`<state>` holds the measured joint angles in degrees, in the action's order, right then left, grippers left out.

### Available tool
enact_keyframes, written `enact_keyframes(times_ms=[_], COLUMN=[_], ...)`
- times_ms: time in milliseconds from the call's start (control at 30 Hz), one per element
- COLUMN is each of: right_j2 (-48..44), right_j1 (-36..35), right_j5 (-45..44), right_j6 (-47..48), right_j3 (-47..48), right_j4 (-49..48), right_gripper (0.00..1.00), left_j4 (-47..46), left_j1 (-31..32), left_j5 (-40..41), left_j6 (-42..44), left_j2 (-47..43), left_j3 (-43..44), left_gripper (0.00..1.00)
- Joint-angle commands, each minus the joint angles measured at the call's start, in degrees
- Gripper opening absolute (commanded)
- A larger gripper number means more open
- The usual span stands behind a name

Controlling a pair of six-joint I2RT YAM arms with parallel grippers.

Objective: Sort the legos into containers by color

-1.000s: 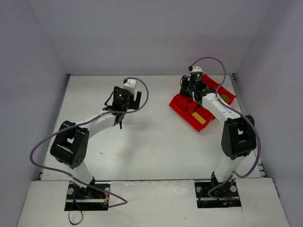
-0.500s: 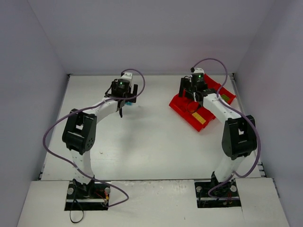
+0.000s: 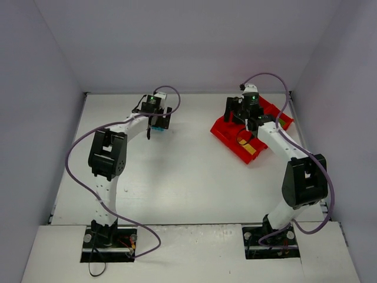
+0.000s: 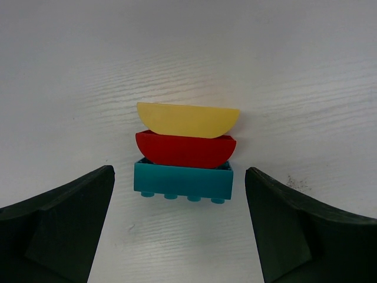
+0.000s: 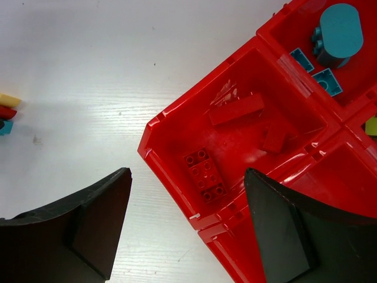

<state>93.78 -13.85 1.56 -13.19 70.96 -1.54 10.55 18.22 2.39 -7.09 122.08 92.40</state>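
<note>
Left gripper [image 4: 179,233] jaws wide apart, fingers flanking small brick cluster [image 4: 185,156], no contact, I see white table [image 4: 188,47] beneath. Right gripper [image 5: 185,236] jaws apart too, nothing between, hovering over near corner of red tray [image 5: 200,82]. Tray sits far right on table. Compartment under right gripper: three red bricks [image 5: 204,175]. Next compartment: cyan pieces [image 5: 339,29]. Lime brick [image 5: 371,125] at frame edge, separate compartment. Cluster, touching in row: yellow curved piece [image 4: 187,119] farthest, red curved piece [image 4: 185,150] middle, cyan studded brick [image 4: 182,181] nearest gripper.
</note>
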Motion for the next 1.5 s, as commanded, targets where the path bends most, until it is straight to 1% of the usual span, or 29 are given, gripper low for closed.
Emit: enact_keyframes(times_ms=[0,267,500,700,733,800,833,900,933,1067,1133,1167,1267,1300,1367,1400,1433,1467], right_j2=[-3.4,-4.2,-4.2,-4.2,-4.2,-4.2,-4.2,-4.0,-4.0,-3.5,-3.3,-3.2,-2.9,-2.9,-2.4,-2.2,-1.8,-1.6], right_j1=[0.2,0.1,0.0,0.0,-0.1,-0.2,-0.3,-0.4,-0.6,-1.1,-1.4,-1.5,-2.0,-2.1,-2.4,-2.5,-2.5,-2.6], right_j5=[1.6,3.1,4.1,5.8,6.0,6.7,7.0,8.3,8.9,10.7,11.6,11.9,13.4,14.2,18.1,19.9,23.7,25.5], right_j6=[0.4,-0.2,-0.4,-0.7,-0.6,-0.4,-0.4,-0.3,-0.3,-0.1,-0.2,-0.3,-0.2,0.1,0.5,0.7,0.6,0.5], right_j3=[-0.5,-1.0,-0.6,-0.2,-0.1,0.1,0.2,0.6,0.7,1.3,1.5,1.6,1.8,2.0,2.6,3.0,3.3,4.2], right_j4=[-3.2,-3.3,-3.3,-3.5,-3.5,-3.5,-3.5,-3.5,-3.5,-3.5,-3.5,-3.5,-3.6,-3.6,-3.7,-3.7,-3.7,-3.7], right_gripper=[0.74,0.74,0.74,0.74,0.74,0.74,0.74,0.74,0.74,0.74,0.74,0.74,0.74,0.74,0.74,0.74,0.75,0.75], left_j4=[1.4,5.6,7.8,7.6,7.3,6.0,5.6,4.7,4.2,0.6,-0.4,-0.5,-2.5,-3.2,-6.6,-8.0,-11.9,-13.1], left_j1=[-0.4,-0.4,-0.4,-0.5,-0.4,-0.4,-0.5,-0.5,-0.5,-0.6,-0.6,-0.7,-0.8,-0.8,-0.8,-0.7,-0.7,-0.7], left_j5=[-2.4,-2.4,-1.7,-2.4,-2.4,-2.4,-3.7,-4.3,-4.6,-5.6,-6.9,-7.7,-12.1,-15.0,-18.2,-20.0,-23.5,-25.1], left_j6=[1.2,0.8,0.2,1.2,1.3,2.1,2.3,3.2,3.4,5.1,5.6,6.2,8.5,9.5,12.6,13.8,15.0,16.7], left_j2=[-1.3,2.3,2.8,2.1,1.6,1.0,0.4,-0.1,-0.9,-3.7,-5.2,-5.5,-7.6,-9.1,-11.1,-13.5,-14.8,-15.8], left_j3=[3.9,7.6,7.8,7.4,7.1,5.9,5.4,4.5,4.0,0.9,-1.0,-1.4,-4.9,-6.1,-10.6,-12.3,-15.7,-17.1], left_gripper=[0.85,0.85,0.85,0.73,0.68,0.61,0.57,0.54,0.5,0.41,0.4,0.36,0.35,0.35,0.35,0.35,0.35,0.35])
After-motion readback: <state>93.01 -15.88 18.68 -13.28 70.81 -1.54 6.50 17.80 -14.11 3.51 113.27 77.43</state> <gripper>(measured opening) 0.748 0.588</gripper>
